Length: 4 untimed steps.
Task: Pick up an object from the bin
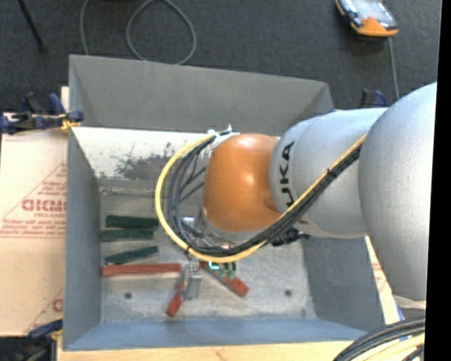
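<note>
Bin (pixel 81 229), red sticks (pixel 142 270), green strips (pixel 131 223) inside

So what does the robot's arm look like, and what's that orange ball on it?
The arm is fat, round and silvery grey, with black letters on its side. The orange ball is a smooth cover on its wrist. Yellow and black cables loop round it, and a small grey metal gripper sits underneath.
</note>
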Available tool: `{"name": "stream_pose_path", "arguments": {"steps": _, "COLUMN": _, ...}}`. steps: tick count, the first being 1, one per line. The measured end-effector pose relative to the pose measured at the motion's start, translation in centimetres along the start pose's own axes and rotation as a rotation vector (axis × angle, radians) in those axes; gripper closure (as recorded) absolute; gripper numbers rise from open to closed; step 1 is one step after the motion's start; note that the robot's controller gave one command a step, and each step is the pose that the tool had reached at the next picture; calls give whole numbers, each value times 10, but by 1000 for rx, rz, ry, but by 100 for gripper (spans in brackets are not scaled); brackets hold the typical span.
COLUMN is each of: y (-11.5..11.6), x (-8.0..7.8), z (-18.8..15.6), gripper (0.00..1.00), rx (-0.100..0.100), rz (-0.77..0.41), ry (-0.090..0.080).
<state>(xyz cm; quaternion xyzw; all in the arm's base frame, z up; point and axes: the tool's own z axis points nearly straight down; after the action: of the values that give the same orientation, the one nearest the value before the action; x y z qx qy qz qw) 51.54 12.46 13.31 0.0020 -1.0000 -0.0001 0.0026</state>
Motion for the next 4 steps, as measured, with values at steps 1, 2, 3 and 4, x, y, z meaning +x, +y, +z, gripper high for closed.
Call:
{"name": "stream_pose_path", "arguments": {"steps": 1, "y": 9, "x": 21, "z": 65, "gripper": 0, "rx": -1, "rz": 115, "ry": -3}}
{"name": "stream_pose_path", "arguments": {"steps": 2, "y": 10, "x": 19, "z": 61, "gripper": 100, "rx": -3, "rz": 118, "ry": -7}}
{"name": "stream_pose_path", "arguments": {"steps": 3, "y": 10, "x": 19, "z": 61, "gripper": 100, "rx": -3, "rz": 121, "ry": -7}}
{"name": "stream_pose_path", "arguments": {"steps": 4, "y": 91, "x": 20, "z": -59, "gripper": 100, "rx": -6, "rz": 100, "ry": -15}}
